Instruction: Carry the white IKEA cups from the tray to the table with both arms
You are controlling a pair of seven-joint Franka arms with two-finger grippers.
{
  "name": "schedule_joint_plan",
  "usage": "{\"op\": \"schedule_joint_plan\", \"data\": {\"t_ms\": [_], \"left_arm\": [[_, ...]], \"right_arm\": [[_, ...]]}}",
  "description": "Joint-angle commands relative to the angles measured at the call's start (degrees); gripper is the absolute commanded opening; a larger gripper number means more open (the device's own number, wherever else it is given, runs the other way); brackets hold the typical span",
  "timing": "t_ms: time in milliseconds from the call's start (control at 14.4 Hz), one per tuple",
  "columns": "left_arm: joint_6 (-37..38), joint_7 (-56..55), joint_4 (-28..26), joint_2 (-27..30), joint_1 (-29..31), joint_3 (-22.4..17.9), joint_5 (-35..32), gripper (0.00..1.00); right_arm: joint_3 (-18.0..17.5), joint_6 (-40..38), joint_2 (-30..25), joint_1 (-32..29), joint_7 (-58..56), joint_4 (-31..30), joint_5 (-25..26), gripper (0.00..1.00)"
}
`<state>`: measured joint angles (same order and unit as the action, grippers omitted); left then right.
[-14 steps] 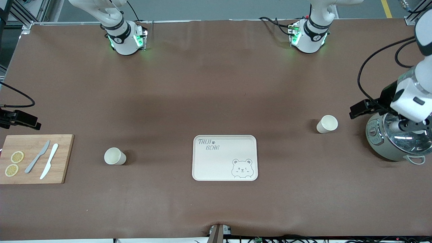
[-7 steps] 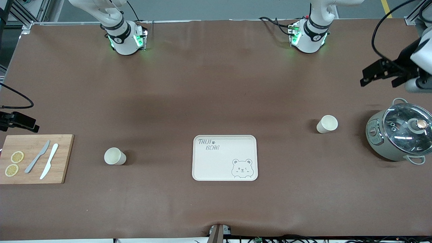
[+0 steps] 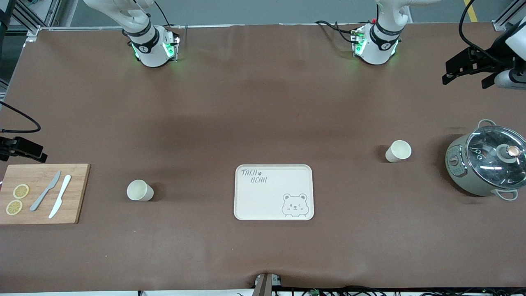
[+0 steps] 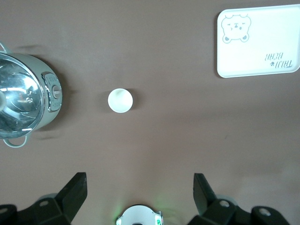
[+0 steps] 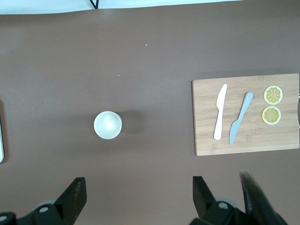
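Observation:
Two white cups stand upright on the brown table. One cup (image 3: pixel 139 190) is toward the right arm's end and shows in the right wrist view (image 5: pixel 108 124). The other cup (image 3: pixel 398 151) is toward the left arm's end, beside the pot, and shows in the left wrist view (image 4: pixel 120 100). My left gripper (image 3: pixel 499 78) (image 4: pixel 139 192) is open and empty, high over the table edge at its own end. My right gripper (image 3: pixel 22 149) (image 5: pixel 138 194) is open and empty, high over the table by the cutting board.
A bear-printed tray (image 3: pixel 273 170) lies between the cups, nearer to the front camera. A grey-green pot (image 3: pixel 462 168) with a glass lid stands at the left arm's end. A wooden cutting board (image 3: pixel 78 193) with two knives and lemon slices lies at the right arm's end.
My left gripper has lifted off from over the pot and moved toward the arms' side of the table. The right gripper has barely shifted. The cups have not moved.

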<state>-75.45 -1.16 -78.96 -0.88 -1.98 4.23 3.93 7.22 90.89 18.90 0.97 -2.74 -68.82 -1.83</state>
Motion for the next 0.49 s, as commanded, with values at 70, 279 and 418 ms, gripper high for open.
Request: {"op": "schedule_joint_plan", "data": {"t_ms": [70, 279, 418], "left_arm": [[0.5, 0.6, -0.8, 1.1, 0.0, -0.2, 0.4, 1.00], [-0.7, -0.2, 0.6, -1.7, -2.9, -4.7, 0.8, 1.00], [-1.2, 0.7, 1.8, -3.0, -2.8, -5.0, 0.7, 1.00]], "right_arm": [[-0.8, 0.1, -0.1, -0.5, 0.6, 0.4, 0.7, 1.00], [-0.8, 0.2, -0.1, -0.5, 0.6, 0.4, 0.7, 1.00], [-0.8, 0.3, -0.1, -0.5, 0.6, 0.4, 0.7, 1.00]]}}
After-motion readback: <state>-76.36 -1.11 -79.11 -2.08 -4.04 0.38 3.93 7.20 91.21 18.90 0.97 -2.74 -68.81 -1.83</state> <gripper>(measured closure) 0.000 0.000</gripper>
